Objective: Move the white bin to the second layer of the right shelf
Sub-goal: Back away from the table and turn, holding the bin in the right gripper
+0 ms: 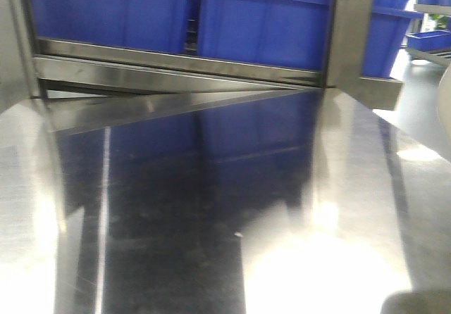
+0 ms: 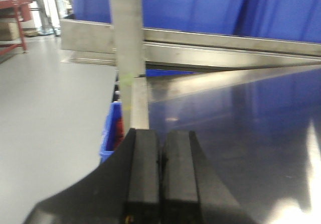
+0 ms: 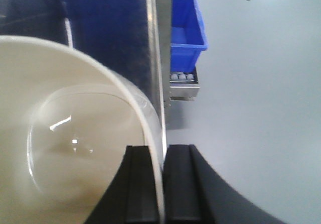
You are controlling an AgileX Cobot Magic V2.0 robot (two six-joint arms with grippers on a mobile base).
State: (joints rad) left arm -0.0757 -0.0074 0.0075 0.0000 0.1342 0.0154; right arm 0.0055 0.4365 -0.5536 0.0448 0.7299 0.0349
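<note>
Pinching the rim of the white bin (image 3: 65, 133), the right end effector (image 3: 163, 184) straddles its wall (a sensible hold, I judge, for a handleless tub). The bowl lies left of that end effector, over the steel tabletop (image 3: 100, 23); resting or lifted, I cannot tell. The left end effector (image 2: 160, 184) is pressed together, empty.

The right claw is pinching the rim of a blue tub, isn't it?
Not quite: the tub is cream-white, not blue. The right wrist view shows the right gripper pinching the rim of the white bin. The blue crates are separate things, seen in the front view.
</note>
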